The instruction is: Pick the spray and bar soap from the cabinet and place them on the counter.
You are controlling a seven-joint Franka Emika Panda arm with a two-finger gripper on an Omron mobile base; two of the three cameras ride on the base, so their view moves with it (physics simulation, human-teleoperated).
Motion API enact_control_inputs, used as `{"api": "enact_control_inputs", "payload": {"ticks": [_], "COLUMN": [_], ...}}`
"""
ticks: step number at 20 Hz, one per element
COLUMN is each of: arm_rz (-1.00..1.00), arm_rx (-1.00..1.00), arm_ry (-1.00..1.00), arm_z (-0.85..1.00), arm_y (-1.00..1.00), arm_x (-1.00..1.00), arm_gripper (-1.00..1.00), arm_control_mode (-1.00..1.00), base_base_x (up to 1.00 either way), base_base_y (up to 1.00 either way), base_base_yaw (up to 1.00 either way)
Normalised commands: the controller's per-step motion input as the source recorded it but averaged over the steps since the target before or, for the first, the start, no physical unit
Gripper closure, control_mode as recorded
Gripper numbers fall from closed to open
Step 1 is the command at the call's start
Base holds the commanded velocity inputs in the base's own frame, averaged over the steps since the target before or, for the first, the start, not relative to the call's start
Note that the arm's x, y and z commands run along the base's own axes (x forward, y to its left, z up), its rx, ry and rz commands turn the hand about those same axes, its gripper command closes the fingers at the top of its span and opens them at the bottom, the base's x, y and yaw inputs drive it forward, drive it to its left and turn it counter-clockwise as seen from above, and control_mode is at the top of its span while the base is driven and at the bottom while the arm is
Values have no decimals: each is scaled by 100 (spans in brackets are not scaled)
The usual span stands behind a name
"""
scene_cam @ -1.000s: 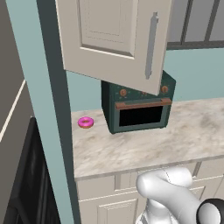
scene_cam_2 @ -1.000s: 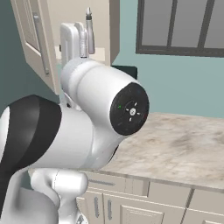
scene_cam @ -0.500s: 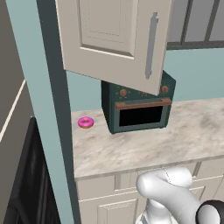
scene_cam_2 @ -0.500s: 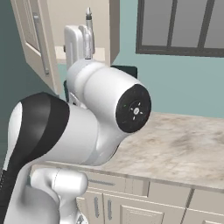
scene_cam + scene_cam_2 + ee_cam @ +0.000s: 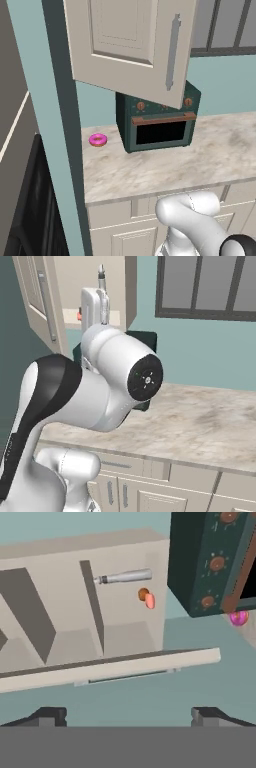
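Observation:
The cabinet (image 5: 75,612) stands open, and the hand view is rolled on its side. Inside on the cream shelf is the slim grey spray (image 5: 125,576). The salmon-pink bar soap (image 5: 150,601) sits just beside it, touching a small orange-brown ball (image 5: 143,593). My gripper (image 5: 129,716) is open and empty, well short of the shelf, with the door's edge (image 5: 110,667) between. From the right, my gripper (image 5: 101,278) is raised before the cabinet opening (image 5: 110,286). The beige counter (image 5: 150,170) lies below.
A dark-green oven (image 5: 157,125) stands on the counter under the open door (image 5: 130,40), with a pink donut (image 5: 98,140) to its left. A teal wall post (image 5: 60,125) borders the counter's left end. A window (image 5: 210,286) is at the back right.
In the right base view the arm has shifted slightly, carrying the hand a little to the right and down. The jaws have stayed open. The left base view is unchanged except for a slight shift of the arm.

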Motion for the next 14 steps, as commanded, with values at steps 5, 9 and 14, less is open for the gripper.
{"api": "enact_control_inputs", "payload": {"ticks": [5,9,14], "arm_rz": [14,20,25], "arm_rx": [8,4,0], "arm_ry": [0,0,0], "arm_z": [0,0,0], "arm_y": [0,0,0], "arm_x": [32,17,19], "arm_gripper": [-100,-100,-100], "arm_control_mode": [-100,-100,-100], "base_base_x": [0,0,0], "base_base_y": [0,0,0], "base_base_yaw": [0,0,0]}}
